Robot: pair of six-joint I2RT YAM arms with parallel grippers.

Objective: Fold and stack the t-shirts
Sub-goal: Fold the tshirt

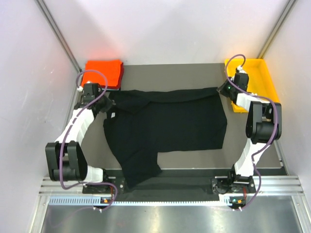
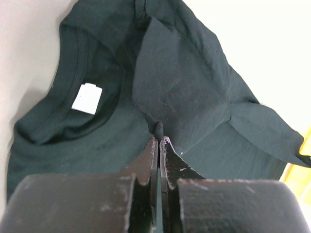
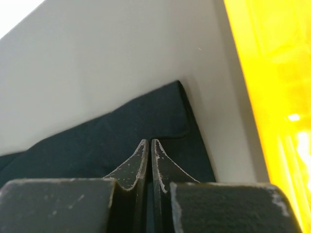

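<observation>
A black t-shirt [image 1: 170, 124] lies spread on the dark mat, one sleeve hanging toward the near edge. Its far edge is doubled over into a band running between both grippers. My left gripper [image 1: 108, 106] sits at the collar end, shut on a pinch of black cloth [image 2: 158, 127]. The white neck label [image 2: 87, 98] shows inside the collar just on its near side. My right gripper [image 1: 221, 90] is at the shirt's far right corner, and its jaws [image 3: 149, 141] are shut on the black cloth there [image 3: 121, 131]. A folded orange-red t-shirt [image 1: 102, 73] rests at the far left corner.
A yellow plastic tray [image 1: 265, 82] stands at the far right, close beside the right gripper; its wall [image 3: 272, 97] fills the right side of the right wrist view. White walls close in the back and both sides. A metal rail [image 1: 170, 187] runs along the near edge.
</observation>
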